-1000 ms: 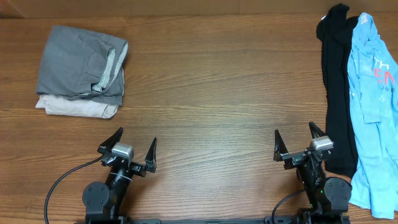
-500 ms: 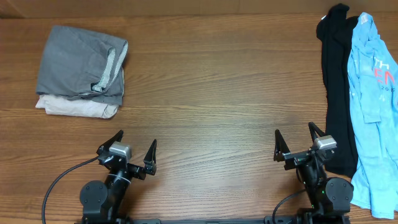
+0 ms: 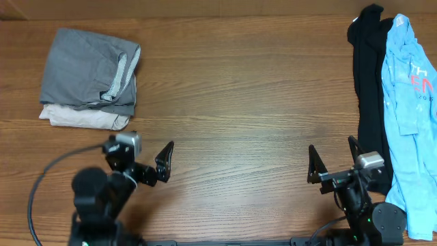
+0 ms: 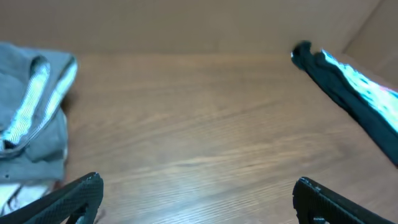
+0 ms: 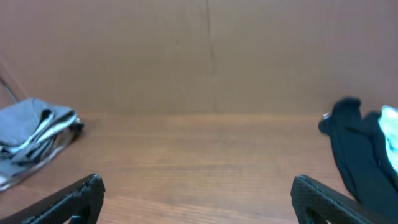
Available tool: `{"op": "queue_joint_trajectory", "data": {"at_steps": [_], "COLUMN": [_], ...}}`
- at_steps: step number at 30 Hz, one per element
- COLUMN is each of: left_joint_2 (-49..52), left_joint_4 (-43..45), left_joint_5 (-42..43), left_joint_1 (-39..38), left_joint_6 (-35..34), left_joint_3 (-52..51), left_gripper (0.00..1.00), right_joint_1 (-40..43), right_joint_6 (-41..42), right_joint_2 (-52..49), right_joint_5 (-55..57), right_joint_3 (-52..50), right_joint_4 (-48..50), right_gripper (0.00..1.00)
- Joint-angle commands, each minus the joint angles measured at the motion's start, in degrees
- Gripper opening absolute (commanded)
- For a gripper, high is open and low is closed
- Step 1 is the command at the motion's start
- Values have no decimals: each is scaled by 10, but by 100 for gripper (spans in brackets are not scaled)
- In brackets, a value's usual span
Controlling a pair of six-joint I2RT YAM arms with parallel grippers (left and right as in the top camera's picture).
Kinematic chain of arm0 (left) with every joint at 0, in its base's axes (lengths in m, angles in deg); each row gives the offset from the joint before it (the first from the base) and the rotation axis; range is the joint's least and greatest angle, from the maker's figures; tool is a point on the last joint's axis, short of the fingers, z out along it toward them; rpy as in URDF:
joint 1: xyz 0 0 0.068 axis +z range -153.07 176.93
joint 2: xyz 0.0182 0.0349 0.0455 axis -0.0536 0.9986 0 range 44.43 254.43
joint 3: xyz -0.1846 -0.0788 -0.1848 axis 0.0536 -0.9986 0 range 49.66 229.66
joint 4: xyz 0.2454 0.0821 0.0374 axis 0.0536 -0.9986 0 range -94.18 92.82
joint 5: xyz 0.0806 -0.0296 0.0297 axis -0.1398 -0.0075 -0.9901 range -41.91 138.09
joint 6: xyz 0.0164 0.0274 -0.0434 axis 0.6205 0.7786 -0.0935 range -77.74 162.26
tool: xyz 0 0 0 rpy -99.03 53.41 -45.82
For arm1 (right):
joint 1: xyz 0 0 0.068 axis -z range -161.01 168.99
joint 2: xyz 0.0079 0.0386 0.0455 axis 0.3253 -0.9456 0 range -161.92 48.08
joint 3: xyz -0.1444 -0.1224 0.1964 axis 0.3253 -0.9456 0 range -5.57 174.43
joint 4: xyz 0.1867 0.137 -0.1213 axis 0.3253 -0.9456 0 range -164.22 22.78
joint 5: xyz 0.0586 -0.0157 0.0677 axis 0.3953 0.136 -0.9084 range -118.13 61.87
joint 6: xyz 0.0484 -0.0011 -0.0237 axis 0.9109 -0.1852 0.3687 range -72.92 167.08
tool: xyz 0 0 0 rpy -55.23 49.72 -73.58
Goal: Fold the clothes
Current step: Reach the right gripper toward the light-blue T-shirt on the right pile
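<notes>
1. Pincers sit nearest: the left pincer (image 4: 198, 182) and right pincer (image 3: 332, 145) are both held wide open over the desk (image 3: 239, 89), with nothing gripped.
2. T-shirt (image 3: 410, 102) is laid unfolded along the right edge, touching a black garment (image 3: 369, 89) on its left.
3. Grey garment (image 3: 89, 68) is stacked folded on a beige garment (image 3: 82, 117) at far left.

Overhead shot is evenly lit and pretty sharp, the wood grain on the table (image 3: 239, 102) reads clearly with barely any shadows. Both wrist views are softer and kinda hazy. In the left one the light blue T-shirt (image 4: 364, 82) smears into a washed-out streak, and the right one looks dimmer and flat.
</notes>
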Motion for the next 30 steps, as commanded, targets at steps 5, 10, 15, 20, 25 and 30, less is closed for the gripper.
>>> {"op": "queue_joint_trajectory", "data": {"at_steps": [5, 10, 15, 20, 25, 30], "left_joint_2": [167, 247, 265, 271, 280, 300], "left_joint_4": [-142, -243, -266, -284, -305, -307], "left_joint_5": [31, 31, 35, 35, 33, 33], "left_joint_1": [-3, -3, -2, -3, -3, -3], "left_joint_6": [-1, -2, -2, -2, -2, 2], "left_joint_3": [240, 345, 347, 347, 347, 347], "left_gripper": [100, 100, 100, 100, 100, 100], "right_joint_1": [3, 3, 3, 3, 3, 3], "right_joint_6": [11, 45, 44, 43, 42, 40], "right_joint_2": [-89, -236, -432, -572, -656, -716], "right_joint_5": [-3, -21, -66, -81, -157, -169], "right_joint_3": [132, 257, 418, 510, 517, 517], "right_joint_4": [-81, -145, -289, -356, -335, -339], "right_gripper": [100, 100, 100, 100, 100, 100]}}
